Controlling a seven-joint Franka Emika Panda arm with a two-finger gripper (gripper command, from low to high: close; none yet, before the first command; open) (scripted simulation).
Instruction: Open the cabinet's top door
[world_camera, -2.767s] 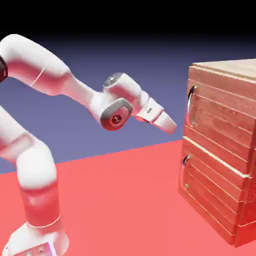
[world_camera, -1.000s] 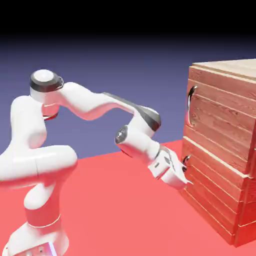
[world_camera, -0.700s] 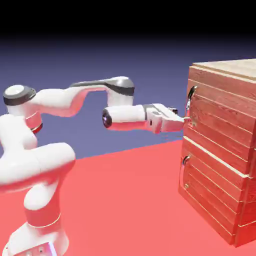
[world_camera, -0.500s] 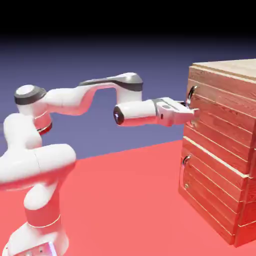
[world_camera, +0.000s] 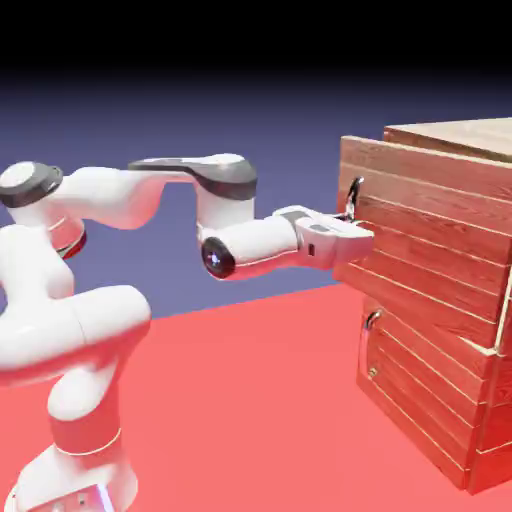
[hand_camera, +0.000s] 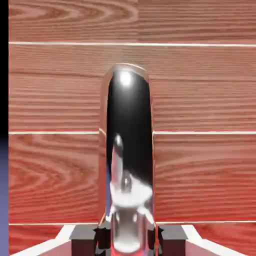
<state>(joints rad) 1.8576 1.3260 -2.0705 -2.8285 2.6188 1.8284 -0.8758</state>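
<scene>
Claw: the robot's claw (world_camera: 366, 240) is clenched around the door's handle; in the hand view its two small grey tips (hand_camera: 84, 239) press in from either side of the shiny bar, near the bottom edge. Gripping across the bar keeps it from slipping out sideways during a pull.

Handle: a curved silver bar (world_camera: 354, 200) standing out from the door near its free edge. That spot is probably chosen because it lies far from the hinge, where a pull swings the door most easily.

Top door: a reddish wood-plank panel (world_camera: 430, 225), partly open. Its handle edge stands out from the cabinet toward the robot, while the far edge, at the exterior view's right, seems to be the hinged side.

Cabinet: a boxy wooden body with a lighter top (world_camera: 460, 135), at the exterior view's right, facing the arm.

Lower door: shut beneath the top one, its small silver handle (world_camera: 372, 320) untouched.

Arm: white and jointed (world_camera: 75, 325), bent at the elbow, likely leaving room to draw back.

Next move: judging by the partial opening, keep pulling in an arc around the hinge, turning the wrist with the door. A straight pull could twist the grip or let the smooth bar slide free.
</scene>
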